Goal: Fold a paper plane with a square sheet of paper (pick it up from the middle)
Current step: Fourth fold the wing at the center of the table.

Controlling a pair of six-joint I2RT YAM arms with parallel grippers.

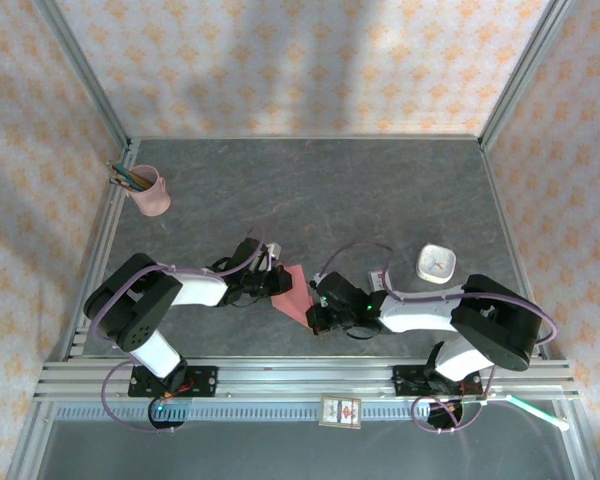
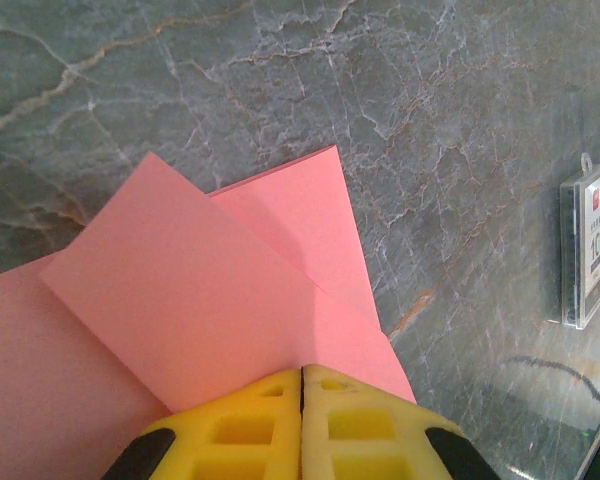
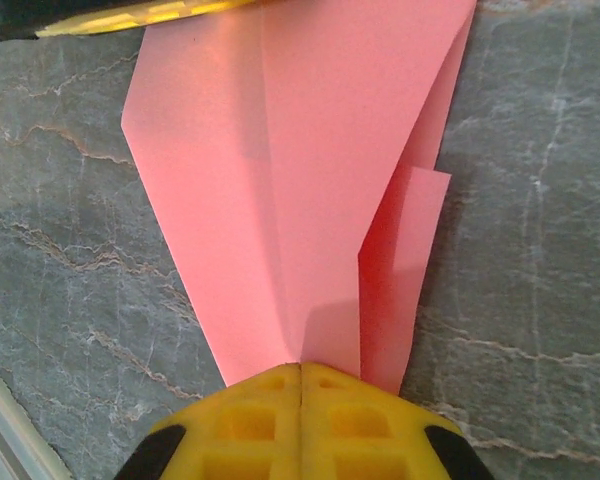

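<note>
1. Arms seen from above: both reach over the near middle of a grey table [image 1: 380, 190]. Folded pink paper [image 1: 295, 292] sits between the left gripper [image 1: 276, 282] and the right gripper [image 1: 316, 306]. A pencil cup [image 1: 152, 192] stands at far left.
2. Left wrist view: the left gripper is slightly open at the paper's edge. Flaps fan out over the table. A small clear box [image 2: 585, 245] lies at right.
3. Right wrist view: the right gripper is clamped on the paper's narrow end. One flap is raised at right.
</note>
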